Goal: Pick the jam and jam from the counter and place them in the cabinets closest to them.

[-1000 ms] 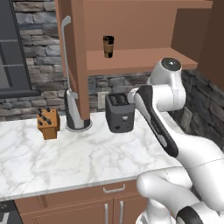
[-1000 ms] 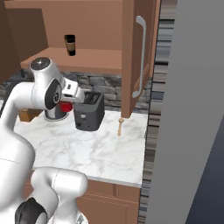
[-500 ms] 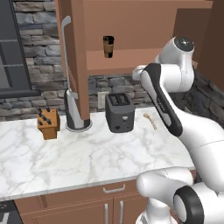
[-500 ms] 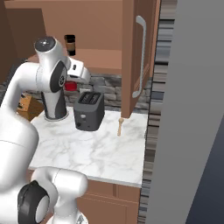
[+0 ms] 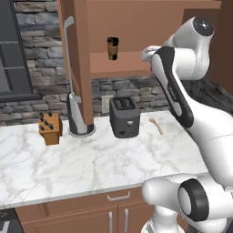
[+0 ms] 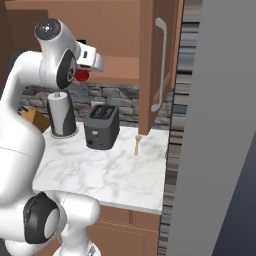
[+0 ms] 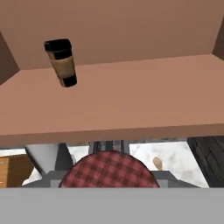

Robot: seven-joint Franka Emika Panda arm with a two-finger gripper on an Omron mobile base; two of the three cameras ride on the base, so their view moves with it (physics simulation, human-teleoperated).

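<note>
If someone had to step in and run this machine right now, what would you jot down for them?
Gripper: shut on a jam jar with a red checked lid, raised to the front edge of the open cabinet's shelf.
On that shelf: a brown cup at the back left.
Done: jar lifted off the counter.
Left: move it in over the shelf, set it down, let go. I can't see the second jam.

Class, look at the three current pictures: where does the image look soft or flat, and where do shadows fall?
Hand view: the jam lid's plaid looks soft and blurred up close; the cup is fairly crisp. Left base view: even, flat lighting, with only a soft shadow under the toaster. Right base view: the grey wall panel is featureless, without glare.
</note>
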